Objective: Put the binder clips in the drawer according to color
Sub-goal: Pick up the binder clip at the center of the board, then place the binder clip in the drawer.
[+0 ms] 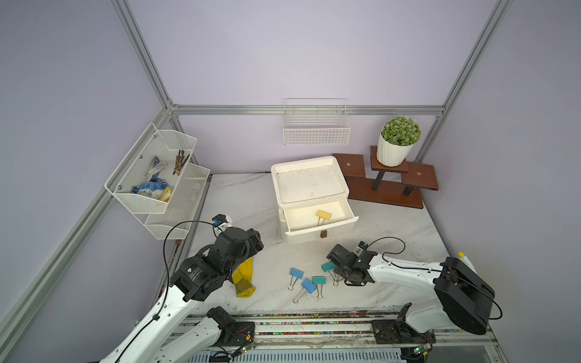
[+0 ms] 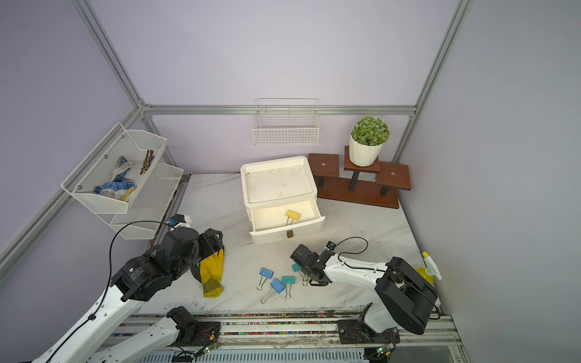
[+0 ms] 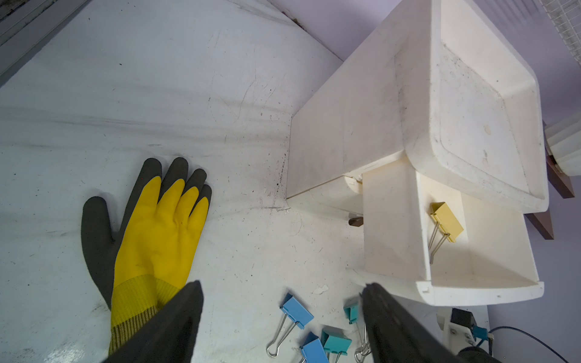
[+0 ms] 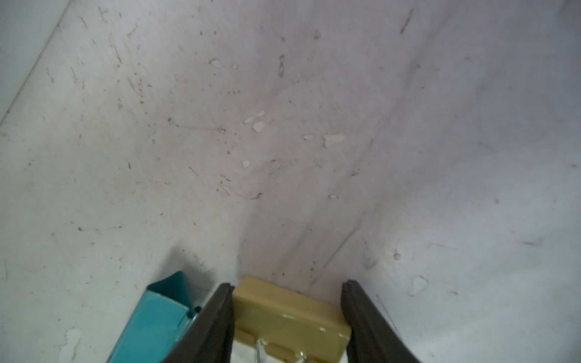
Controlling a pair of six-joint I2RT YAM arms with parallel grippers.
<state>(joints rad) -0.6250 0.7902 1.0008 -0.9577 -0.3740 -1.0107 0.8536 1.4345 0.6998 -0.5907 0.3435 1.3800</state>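
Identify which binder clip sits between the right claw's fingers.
The pale yellow clip on the table; the other yellow clip lies in the drawer, and the teal clip sits outside the right claw.

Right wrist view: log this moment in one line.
right hand: astride yellow clip, grip unclear | left hand: open, empty | drawer: open, other yellow clip inside

White worktop (image 1: 251, 201), grey marble veining. Cream drawer (image 1: 320, 228), yellow clip (image 1: 323, 215) inside. Before the drawer: two light blue clips (image 1: 296, 272), two teal clips (image 1: 318, 280), one pale yellow clip (image 4: 289, 314), yellow-and-dark-grey glove (image 3: 157, 239).
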